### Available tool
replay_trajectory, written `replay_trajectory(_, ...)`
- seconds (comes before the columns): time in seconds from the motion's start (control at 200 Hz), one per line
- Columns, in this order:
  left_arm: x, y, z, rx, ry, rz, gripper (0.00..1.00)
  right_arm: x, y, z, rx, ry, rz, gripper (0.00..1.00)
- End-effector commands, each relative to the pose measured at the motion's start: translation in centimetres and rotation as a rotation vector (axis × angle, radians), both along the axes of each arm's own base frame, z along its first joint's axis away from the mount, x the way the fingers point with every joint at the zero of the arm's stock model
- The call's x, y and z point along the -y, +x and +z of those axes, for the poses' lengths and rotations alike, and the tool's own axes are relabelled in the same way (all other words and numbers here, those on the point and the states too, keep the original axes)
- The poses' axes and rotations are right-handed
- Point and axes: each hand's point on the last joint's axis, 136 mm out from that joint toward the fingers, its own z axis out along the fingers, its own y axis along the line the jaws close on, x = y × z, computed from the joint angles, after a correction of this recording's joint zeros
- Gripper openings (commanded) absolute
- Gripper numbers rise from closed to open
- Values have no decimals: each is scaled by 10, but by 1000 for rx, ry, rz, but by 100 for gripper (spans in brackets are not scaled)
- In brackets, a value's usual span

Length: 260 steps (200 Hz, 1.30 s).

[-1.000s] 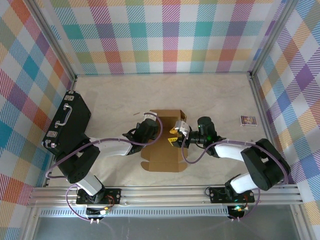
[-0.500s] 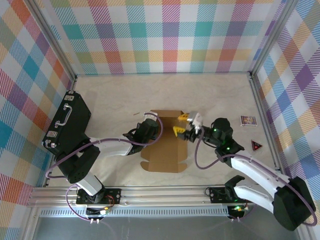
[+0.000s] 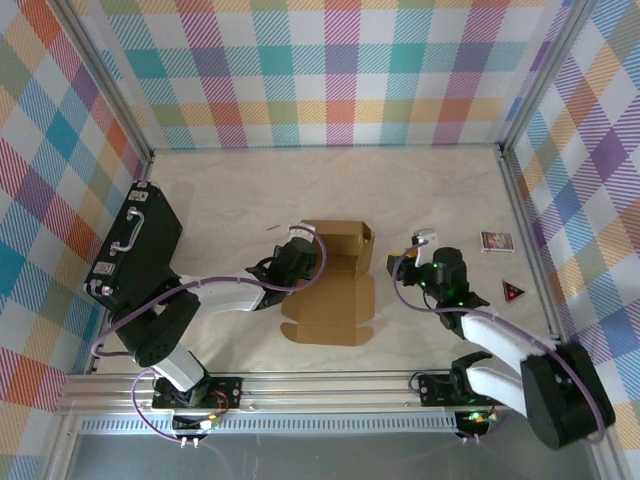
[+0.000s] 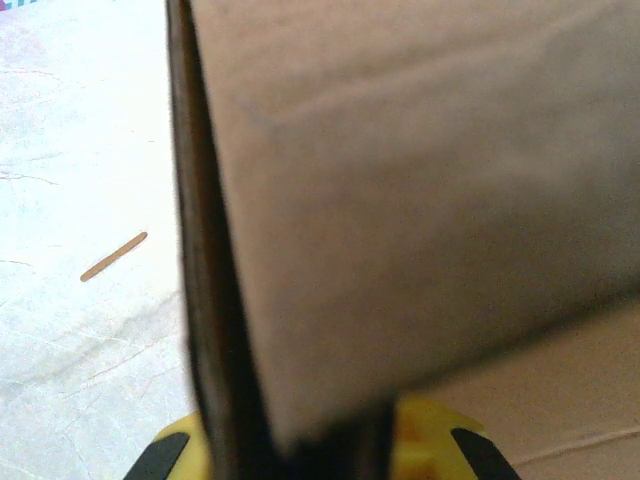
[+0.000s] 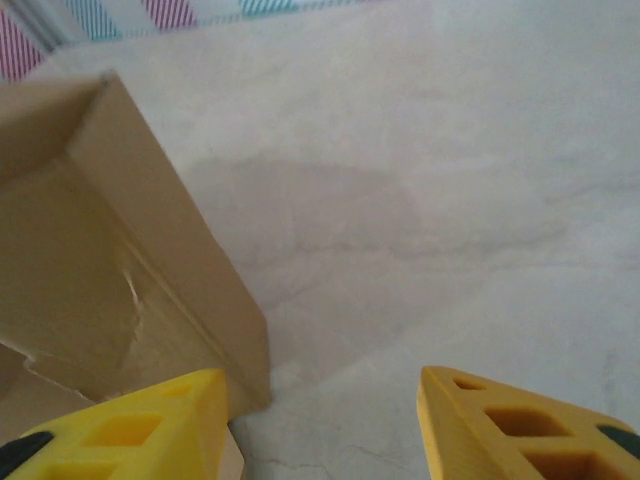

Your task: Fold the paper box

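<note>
The paper box [image 3: 335, 285] is brown cardboard lying mid-table, its far end folded up into low walls and its near flaps flat. My left gripper [image 3: 304, 246] is shut on the box's upright left wall, which looms close and blurred as the cardboard wall [image 4: 420, 200] between the jaws of that gripper [image 4: 300, 445]. My right gripper [image 3: 398, 266] hangs just right of the box, apart from it. In the right wrist view this gripper [image 5: 320, 425] is open over bare table, and the box's corner [image 5: 110, 250] stands beside its left finger.
A black hard case [image 3: 135, 245] lies at the left wall. A small printed packet [image 3: 496, 241] and a red triangular piece [image 3: 513, 291] sit near the right wall. A thin wooden stick [image 4: 113, 257] lies on the table left of the box.
My right gripper has moved off from over the box, opened wider and drawn back to the right. The left gripper has kept its hold and place.
</note>
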Motion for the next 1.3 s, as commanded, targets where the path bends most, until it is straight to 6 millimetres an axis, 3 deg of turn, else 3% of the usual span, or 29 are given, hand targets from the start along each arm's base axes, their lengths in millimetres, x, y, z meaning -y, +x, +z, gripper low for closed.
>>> replay_trajectory(0.0,5,-2,-3,-3,31,-23,0,-27,9,12,92,42,145,54)
replay_trajectory(0.12,3,-3,-3,3,30,-21,0,-43,19,5,107,37,230,55)
replay_trajectory(0.255,5,-4,-2,5,26,-29,0,-70,17,5,140,54,374,57)
replay_trajectory(0.42,7,-5,-5,0,25,-44,0,-84,24,0,176,38,427,58)
replay_trajectory(0.865,12,-11,-5,-19,-20,-78,0,-100,50,-1,263,-31,324,59)
replay_trajectory(1.01,13,-12,-5,-23,-23,-86,0,-98,62,-4,218,-38,261,60)
replay_trajectory(1.11,14,-12,-5,-26,-24,-89,0,-96,65,2,231,-26,216,58)
replay_trajectory(1.295,18,-15,-7,-43,-31,-112,0,-116,64,14,312,-110,222,56)
